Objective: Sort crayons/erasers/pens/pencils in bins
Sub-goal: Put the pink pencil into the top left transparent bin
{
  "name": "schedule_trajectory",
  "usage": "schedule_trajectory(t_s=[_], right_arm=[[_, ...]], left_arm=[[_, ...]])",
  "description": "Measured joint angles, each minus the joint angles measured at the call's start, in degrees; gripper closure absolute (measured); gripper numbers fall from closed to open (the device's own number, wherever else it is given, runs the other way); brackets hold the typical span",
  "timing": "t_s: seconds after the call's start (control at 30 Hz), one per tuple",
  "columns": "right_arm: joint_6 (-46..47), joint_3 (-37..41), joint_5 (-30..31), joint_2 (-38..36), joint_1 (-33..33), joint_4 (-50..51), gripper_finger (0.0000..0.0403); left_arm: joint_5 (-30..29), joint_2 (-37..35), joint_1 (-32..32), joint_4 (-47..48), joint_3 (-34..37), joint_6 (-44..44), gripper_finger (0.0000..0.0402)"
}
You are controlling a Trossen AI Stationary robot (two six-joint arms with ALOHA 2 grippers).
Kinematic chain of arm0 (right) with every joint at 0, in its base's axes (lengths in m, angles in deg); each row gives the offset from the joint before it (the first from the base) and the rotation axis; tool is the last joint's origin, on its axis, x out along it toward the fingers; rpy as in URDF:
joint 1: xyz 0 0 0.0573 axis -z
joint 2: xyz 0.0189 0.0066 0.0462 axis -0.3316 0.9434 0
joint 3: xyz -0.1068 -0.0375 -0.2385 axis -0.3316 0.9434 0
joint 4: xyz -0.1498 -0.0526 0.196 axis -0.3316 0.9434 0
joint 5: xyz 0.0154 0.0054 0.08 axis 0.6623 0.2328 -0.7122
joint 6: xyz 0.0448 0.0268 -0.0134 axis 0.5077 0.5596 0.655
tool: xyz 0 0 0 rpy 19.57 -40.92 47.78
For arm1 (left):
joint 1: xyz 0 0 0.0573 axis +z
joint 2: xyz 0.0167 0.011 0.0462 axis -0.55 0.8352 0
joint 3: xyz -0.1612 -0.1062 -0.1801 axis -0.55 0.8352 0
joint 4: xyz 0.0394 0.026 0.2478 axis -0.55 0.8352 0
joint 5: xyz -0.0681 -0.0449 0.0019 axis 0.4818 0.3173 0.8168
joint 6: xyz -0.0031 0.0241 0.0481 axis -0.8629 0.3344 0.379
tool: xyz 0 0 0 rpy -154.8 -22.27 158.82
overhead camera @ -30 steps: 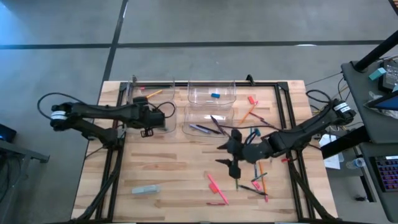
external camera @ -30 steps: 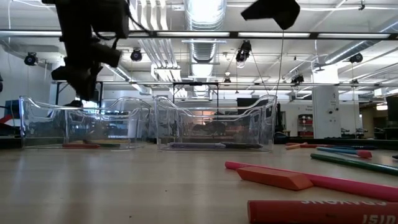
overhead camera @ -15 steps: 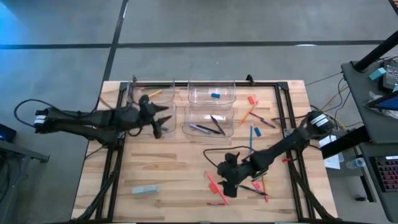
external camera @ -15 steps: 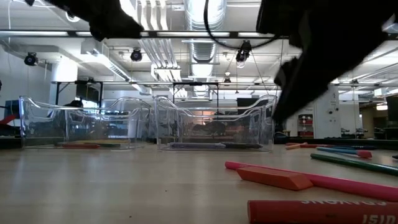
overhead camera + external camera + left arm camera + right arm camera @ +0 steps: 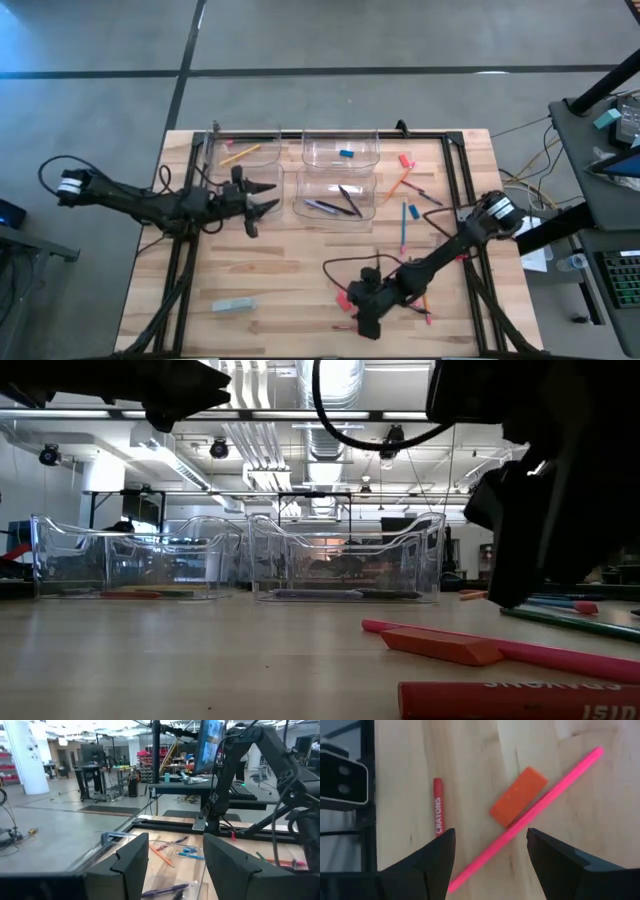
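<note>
From above, the right gripper (image 5: pixel 364 312) hangs over the pink pencil (image 5: pixel 345 299) near the table's front edge; the left gripper (image 5: pixel 262 197) waits beside the bins (image 5: pixel 340 150). Low down, pencil and orange-red eraser (image 5: pixel 440 645) lie touching. Right wrist: fingers (image 5: pixel 432 865) spread, nothing between them, straddling the pencil (image 5: pixel 530 815). It looks light, stiff and prone to rolling, so pinch mid-shaft, clear of the eraser (image 5: pixel 518 797). Left wrist: fingers (image 5: pixel 132 860) apart, empty.

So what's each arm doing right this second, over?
Right pincer open, empty, above pink pencil and orange eraser. Left pincer open, empty, beside the bins. Nothing blocking.
</note>
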Motion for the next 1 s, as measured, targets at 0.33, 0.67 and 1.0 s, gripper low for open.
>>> schedule_trajectory(t_s=[0.33,0.67,1.0], right_arm=[[6.0,-5.8,3.6,6.8,-0.6,13.1,0.0192],[9.9,-5.6,6.5,7.2,1.3,22.4,0.0257],[7.8,-5.6,6.2,9.8,1.5,22.6,0.0319]], left_arm=[[2.8,0.2,-0.1,-0.5,0.7,-0.4,0.0228],[2.7,0.3,-0.1,-0.5,0.7,-0.4,0.0228],[2.7,0.3,-0.1,-0.5,0.7,-0.5,0.0228]])
